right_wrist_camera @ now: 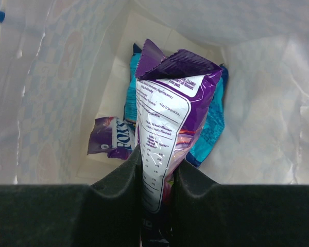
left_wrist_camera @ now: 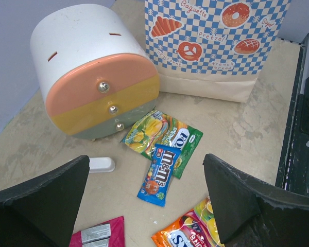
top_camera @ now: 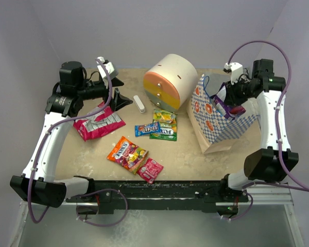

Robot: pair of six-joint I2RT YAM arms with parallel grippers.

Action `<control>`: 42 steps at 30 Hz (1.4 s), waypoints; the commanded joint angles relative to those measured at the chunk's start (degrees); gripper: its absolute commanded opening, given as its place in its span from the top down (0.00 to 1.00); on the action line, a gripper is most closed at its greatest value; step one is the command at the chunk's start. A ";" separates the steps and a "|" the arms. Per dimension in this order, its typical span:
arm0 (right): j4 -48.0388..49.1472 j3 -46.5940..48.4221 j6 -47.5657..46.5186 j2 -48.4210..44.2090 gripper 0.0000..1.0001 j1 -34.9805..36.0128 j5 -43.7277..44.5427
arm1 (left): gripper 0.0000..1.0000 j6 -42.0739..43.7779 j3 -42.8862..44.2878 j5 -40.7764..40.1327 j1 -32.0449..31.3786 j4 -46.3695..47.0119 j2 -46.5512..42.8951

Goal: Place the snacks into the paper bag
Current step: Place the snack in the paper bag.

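Observation:
The paper bag [top_camera: 222, 126] stands open at the right; it also shows in the left wrist view [left_wrist_camera: 211, 51]. My right gripper [right_wrist_camera: 158, 170] is in the bag's mouth, shut on a purple snack packet [right_wrist_camera: 170, 103] that hangs inside the bag [right_wrist_camera: 268, 77] above a teal packet [right_wrist_camera: 211, 128] and a purple Fox's packet [right_wrist_camera: 110, 139]. My left gripper [left_wrist_camera: 147, 164] is open and empty, above the table's back left [top_camera: 121, 91]. On the table lie a pink packet [top_camera: 99, 123], a blue m&m's packet [left_wrist_camera: 159, 175], a green Fox's packet [left_wrist_camera: 165, 136], an orange packet [top_camera: 126, 153] and a small pink packet [top_camera: 151, 170].
A cream round drawer unit [top_camera: 170, 82] lies on its side at the back middle, just left of the bag. A small white stick [top_camera: 139, 103] lies beside it. A black rail [top_camera: 159, 188] runs along the table's near edge.

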 commanded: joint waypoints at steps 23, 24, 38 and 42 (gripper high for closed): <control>2.55 -14.41 6.95 -5.01 0.71 5.75 6.01 | 0.03 1.87 -2.72 -1.58 0.33 2.93 -1.49; 2.62 -14.54 7.21 -5.48 0.70 5.89 6.98 | 0.03 1.88 -2.88 -1.61 0.33 3.02 -1.44; 2.69 -11.20 8.64 -7.52 0.49 6.31 12.13 | 0.01 2.03 -5.04 -7.71 0.33 3.96 -0.57; 2.73 -9.17 8.85 -8.54 0.44 6.36 13.81 | 0.01 2.26 -5.34 -7.50 0.24 2.76 1.15</control>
